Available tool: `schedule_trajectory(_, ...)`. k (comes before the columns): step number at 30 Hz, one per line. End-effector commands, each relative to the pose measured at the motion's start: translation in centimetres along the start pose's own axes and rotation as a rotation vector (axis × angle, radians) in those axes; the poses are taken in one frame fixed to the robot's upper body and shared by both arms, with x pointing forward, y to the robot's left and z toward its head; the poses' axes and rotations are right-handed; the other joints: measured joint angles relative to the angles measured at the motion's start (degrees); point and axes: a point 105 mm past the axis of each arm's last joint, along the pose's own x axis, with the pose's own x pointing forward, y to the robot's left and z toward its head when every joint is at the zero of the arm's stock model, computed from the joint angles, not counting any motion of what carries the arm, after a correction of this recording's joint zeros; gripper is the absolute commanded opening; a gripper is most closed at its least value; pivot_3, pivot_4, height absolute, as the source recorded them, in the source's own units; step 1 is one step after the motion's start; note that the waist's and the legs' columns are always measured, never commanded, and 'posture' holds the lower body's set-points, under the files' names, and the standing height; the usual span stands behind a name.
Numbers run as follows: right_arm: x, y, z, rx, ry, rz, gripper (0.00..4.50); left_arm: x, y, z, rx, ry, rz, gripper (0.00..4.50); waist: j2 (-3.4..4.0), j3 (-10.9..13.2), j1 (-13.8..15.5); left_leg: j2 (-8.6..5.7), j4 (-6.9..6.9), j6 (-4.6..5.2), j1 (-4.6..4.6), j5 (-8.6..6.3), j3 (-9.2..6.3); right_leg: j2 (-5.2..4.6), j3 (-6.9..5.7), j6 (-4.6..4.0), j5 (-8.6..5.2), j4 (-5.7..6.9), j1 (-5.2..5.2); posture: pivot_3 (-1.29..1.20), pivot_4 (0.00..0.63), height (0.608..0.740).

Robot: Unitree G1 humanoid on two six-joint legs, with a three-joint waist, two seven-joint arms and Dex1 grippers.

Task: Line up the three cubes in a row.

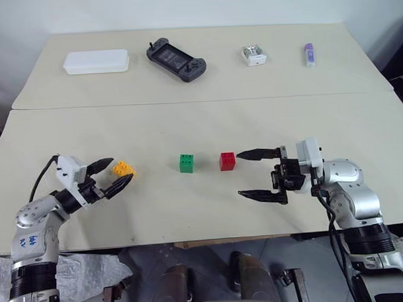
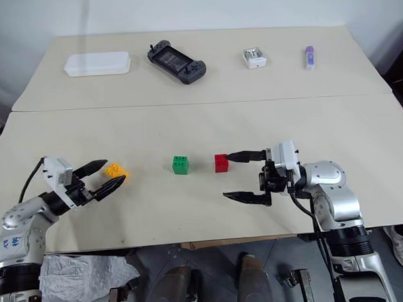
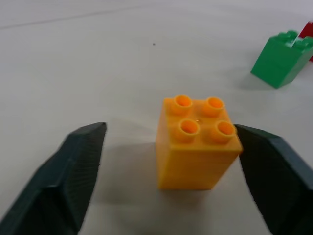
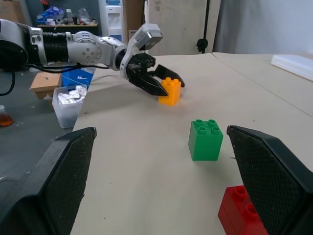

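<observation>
The orange cube (image 3: pixel 198 143) is being straddled by the left gripper's (image 1: pixel 111 177) spread jaws; closing, then aligning it with green (image 1: pixel 187 163) and red (image 1: pixel 227 161), is needed.

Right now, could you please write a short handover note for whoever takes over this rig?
Left gripper: open around the yellow-orange studded plastic cube, one finger beside it, not clamped.
Right gripper: open, holding nothing, upper finger near the red studded plastic cube.
Green studded plastic cube sits just left of the red, roughly aligned.
Left to do: bring the yellow-orange cube closer into the row.
</observation>
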Motion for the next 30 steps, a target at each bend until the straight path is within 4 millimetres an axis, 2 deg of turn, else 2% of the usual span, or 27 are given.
schedule_trajectory(1,-0.5,0.0,1.0,-0.055,-0.005,-0.030,4.50,-0.1,0.3,0.6,0.029,-0.001,-0.019,3.03,0.00,0.00,0.02,0.00,0.01,0.00,0.00,0.00,0.00,-0.01,0.00,0.00,0.00,0.00,0.00,0.00,0.150,0.740)
schedule_trajectory(6,-1.3,0.2,0.7,-0.048,0.013,-0.068,4.50,1.2,-0.7,2.5,0.082,-0.061,-0.179,1.49,0.00,0.00,0.54,0.00,0.06,0.00,-0.01,0.00,-0.05,-0.02,-0.01,0.00,0.00,0.02,0.03,0.00,0.150,0.740)
schedule_trajectory(10,-2.1,0.1,0.5,-0.042,0.029,-0.096,4.50,3.0,-2.5,3.5,0.191,-0.038,-0.443,1.49,0.00,0.00,0.80,-0.05,0.11,0.02,-0.01,0.01,-0.02,-0.04,-0.01,0.01,0.01,0.01,0.06,0.00,0.150,0.740)
schedule_trajectory(12,-2.6,0.1,0.4,-0.043,0.043,-0.110,4.50,4.9,-2.7,3.8,0.260,-0.003,-0.553,1.49,0.00,0.00,1.49,-0.06,0.12,0.03,-0.02,0.02,-0.01,-0.02,-0.07,0.01,0.01,0.03,0.07,0.00,0.150,0.740)
schedule_trajectory(15,-2.9,0.2,0.4,-0.049,0.053,-0.121,4.50,6.8,-2.5,3.7,0.308,0.041,-0.639,1.49,-0.02,-0.01,1.56,-0.21,0.22,0.06,-0.08,0.05,0.09,0.01,-0.13,0.04,0.02,0.04,0.09,0.00,0.150,0.740)
schedule_trajectory(18,-3.1,0.2,0.6,-0.053,0.053,-0.132,4.50,7.6,-2.2,3.6,0.330,0.071,-0.662,1.49,-0.02,-0.01,1.15,-0.27,0.20,0.10,-0.08,0.05,0.44,0.02,-0.13,0.06,0.03,0.01,0.06,0.00,0.150,0.740)
schedule_trajectory(22,-3.4,0.5,0.8,-0.058,0.062,-0.152,4.50,8.0,-1.8,3.6,0.331,0.098,-0.677,1.49,-0.04,0.01,0.41,-0.18,0.09,0.12,-0.09,0.04,0.82,0.04,-0.38,0.06,0.03,-0.02,-0.04,0.00,0.150,0.740)
schedule_trajectory(30,-4.1,0.9,0.8,-0.062,0.076,-0.205,4.50,6.5,-1.3,3.1,0.335,0.137,-0.724,1.49,-0.06,0.01,0.26,0.05,0.16,0.18,-0.09,0.02,0.85,-0.05,-0.35,0.10,0.06,0.02,-0.03,0.00,0.150,0.740)
